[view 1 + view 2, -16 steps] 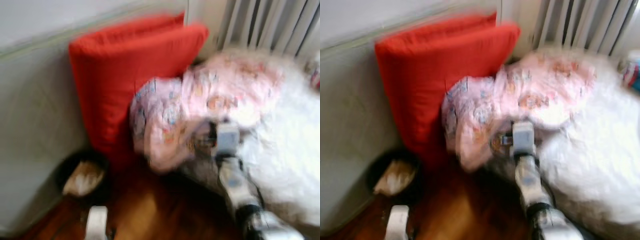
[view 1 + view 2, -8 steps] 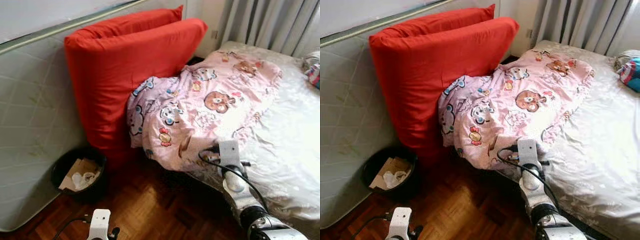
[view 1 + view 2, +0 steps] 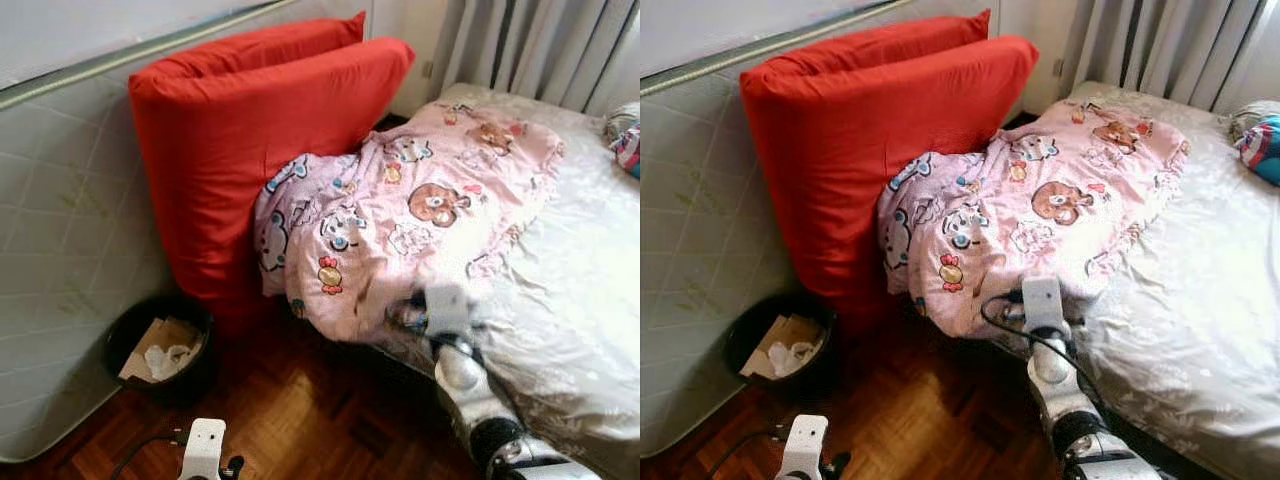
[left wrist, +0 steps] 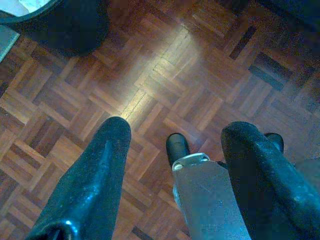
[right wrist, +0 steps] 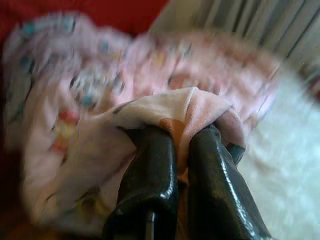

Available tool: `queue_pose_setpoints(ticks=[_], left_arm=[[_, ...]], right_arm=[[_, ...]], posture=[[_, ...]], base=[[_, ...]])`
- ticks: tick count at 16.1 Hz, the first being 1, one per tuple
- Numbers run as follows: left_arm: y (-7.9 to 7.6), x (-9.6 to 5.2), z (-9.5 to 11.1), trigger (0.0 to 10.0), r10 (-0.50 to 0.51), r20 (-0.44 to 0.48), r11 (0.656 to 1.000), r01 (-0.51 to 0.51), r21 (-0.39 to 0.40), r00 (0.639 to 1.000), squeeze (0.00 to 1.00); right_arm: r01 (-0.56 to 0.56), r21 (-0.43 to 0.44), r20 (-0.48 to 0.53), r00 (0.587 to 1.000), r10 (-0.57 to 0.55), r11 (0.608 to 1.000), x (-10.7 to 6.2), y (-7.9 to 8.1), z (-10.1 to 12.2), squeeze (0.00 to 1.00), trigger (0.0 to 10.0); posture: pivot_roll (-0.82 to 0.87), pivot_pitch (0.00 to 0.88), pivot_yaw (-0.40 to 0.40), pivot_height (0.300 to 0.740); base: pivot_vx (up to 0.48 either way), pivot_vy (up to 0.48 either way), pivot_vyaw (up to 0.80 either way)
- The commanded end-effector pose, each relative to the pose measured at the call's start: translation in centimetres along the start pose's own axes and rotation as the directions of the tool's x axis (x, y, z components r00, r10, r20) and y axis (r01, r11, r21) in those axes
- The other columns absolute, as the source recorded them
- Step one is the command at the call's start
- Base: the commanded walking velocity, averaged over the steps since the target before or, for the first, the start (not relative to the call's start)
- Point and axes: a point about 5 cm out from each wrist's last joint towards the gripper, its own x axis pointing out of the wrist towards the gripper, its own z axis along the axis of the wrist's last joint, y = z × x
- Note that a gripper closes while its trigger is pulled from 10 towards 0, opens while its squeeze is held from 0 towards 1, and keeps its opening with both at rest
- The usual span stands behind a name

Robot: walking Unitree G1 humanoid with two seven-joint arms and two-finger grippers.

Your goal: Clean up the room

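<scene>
Pink blanket (image 3: 1030, 215) bunched on bed (image 3: 1200, 290), right pincer (image 5: 182, 150) pinching its fold, left pincer (image 4: 175, 175) spread above parquet floor (image 4: 165, 85).

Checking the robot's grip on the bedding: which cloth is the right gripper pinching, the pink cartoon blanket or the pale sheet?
The pink cartoon blanket: the right gripper is shut on a fold of its printed edge.

The bed (image 3: 1200, 300) fills the right side, covered with a pale, shiny sheet (image 3: 1180, 330). A pink cartoon-print blanket (image 3: 1030, 210) lies bunched on its left part, spilling over the near-left edge. At the far right edge rests a blue and red item (image 3: 1262, 145), too cut off to identify. The wooden parquet floor (image 3: 930, 420) lies at the near left; on it stand a black bin (image 3: 770, 345) holding paper scraps and a red folded mattress (image 3: 870, 150), upright against the bed's left side.
</scene>
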Motion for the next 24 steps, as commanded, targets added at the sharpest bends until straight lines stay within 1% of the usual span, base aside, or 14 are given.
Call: queue_pose_setpoints(ticks=[1, 2, 4, 5, 6, 7, 9, 12, 14, 17, 18, 19, 20, 24], left_arm=[[0.0, 0.0, -0.3, 10.0, -0.01, -0.021, 1.0, 0.01, 0.023, 1.0, 0.0], [0.0, 0.0, -0.2, 10.0, -0.01, -0.019, 1.0, 0.011, 0.025, 1.0, 0.0], [0.0, 0.0, -0.1, 10.0, -0.011, -0.015, 1.0, 0.011, 0.026, 1.0, 0.0], [-0.1, 0.0, 0.0, 10.0, -0.012, -0.012, 1.0, 0.012, 0.027, 1.0, 0.0], [-0.2, 0.0, -0.1, 10.0, -0.014, -0.009, 1.0, 0.015, 0.028, 1.0, 0.0], [-0.3, 0.0, -0.1, 10.0, -0.015, -0.007, 0.999, 0.015, 0.028, 1.0, 0.0], [-0.4, 0.0, 0.0, 10.0, -0.018, -0.005, 0.999, 0.018, 0.029, 1.0, 0.0], [-0.7, 0.1, 0.1, 10.0, -0.021, -0.002, 0.999, 0.021, 0.033, 1.0, 0.0], [-0.6, 0.1, 0.2, 10.0, -0.024, -0.001, 0.999, 0.024, 0.036, 1.0, 0.0], [-0.5, 0.1, 0.2, 10.0, -0.024, -0.001, 0.999, 0.024, 0.039, 1.0, 0.0], [-0.4, 0.1, 0.2, 10.0, -0.024, -0.001, 0.999, 0.024, 0.04, 1.0, 0.0], [-0.3, 0.1, 0.2, 10.0, -0.024, -0.002, 0.999, 0.024, 0.042, 1.0, 0.0], [-0.3, 0.1, 0.2, 10.0, -0.024, -0.004, 0.999, 0.024, 0.044, 1.0, 0.0], [-0.2, 0.0, -0.1, 10.0, -0.021, -0.016, 0.999, 0.022, 0.042, 1.0, 0.0]], right_arm=[[0.054, -0.022, 0.156, 0.986, -0.05, 0.998, 0.5, -0.7, 2.3, 0.0, 10.0], [0.081, -0.12, 0.29, 0.956, -0.044, 0.989, 0.6, -0.7, 4.0, 0.0, 10.0], [0.091, -0.132, 0.326, 0.944, -0.043, 0.987, 0.5, -0.6, 4.4, 0.0, 10.0], [0.073, -0.13, 0.274, 0.961, -0.035, 0.989, 0.5, -0.4, 3.7, 0.0, 10.0], [0.054, -0.115, 0.1, 0.994, -0.042, 0.992, 0.3, -0.4, 1.2, 0.0, 10.0], [0.034, -0.1, -0.026, 0.999, -0.037, 0.994, 0.1, -0.4, -0.3, 0.0, 10.0], [-0.014, -0.047, -0.293, 0.956, 0.0, 0.999, -1.4, 0.0, -4.1, 0.0, 10.0], [-0.069, -0.112, -0.435, 0.901, 0.013, 0.991, -3.4, 0.0, -6.9, 0.0, 10.0], [-0.181, -0.117, -0.548, 0.831, 0.089, 0.976, -5.1, 0.6, -8.9, 0.0, 10.0], [-0.206, -0.108, -0.592, 0.799, 0.104, 0.973, -6.1, 0.8, -9.8, 0.0, 10.0], [-0.214, -0.097, -0.593, 0.797, 0.116, 0.972, -6.0, 0.9, -9.8, 0.08, 10.0], [-0.22, -0.092, -0.592, 0.796, 0.124, 0.971, -6.0, 0.9, -9.7, 0.33, 10.0], [-0.256, -0.093, -0.595, 0.789, 0.152, 0.962, -6.2, 1.2, -9.9, 1.0, 10.0], [-0.371, -0.117, -0.616, 0.755, 0.226, 0.921, -7.3, 2.2, -10.5, 1.0, 10.0]], posture=[[-0.07, 0.042, -0.007, 0.74], [-0.07, 0.043, -0.008, 0.74], [-0.07, 0.043, -0.008, 0.74], [-0.07, 0.042, -0.009, 0.74], [-0.07, 0.042, -0.01, 0.74], [-0.07, 0.042, -0.01, 0.74], [-0.07, 0.04, -0.01, 0.74], [-0.07, 0.035, -0.009, 0.74], [-0.07, 0.029, -0.008, 0.74], [-0.07, 0.028, -0.009, 0.74], [-0.07, 0.025, -0.007, 0.74], [-0.07, 0.025, -0.007, 0.74], [-0.07, 0.021, -0.008, 0.74], [-0.07, 0.022, -0.011, 0.74]], base=[[0.0, 0.0, 0.0], [0.0, 0.0, 0.0], [0.0, 0.0, 0.0], [0.0, 0.0, 0.0], [0.0, 0.0, 0.0], [0.0, 0.0, 0.0], [0.0, 0.0, 0.0], [0.0, 0.0, 0.0], [0.0, 0.0, 0.0], [0.0, 0.0, 0.0], [0.0, 0.0, 0.0], [0.0, 0.0, 0.0], [0.0, 0.0, 0.0], [0.0, 0.0, 0.0]])
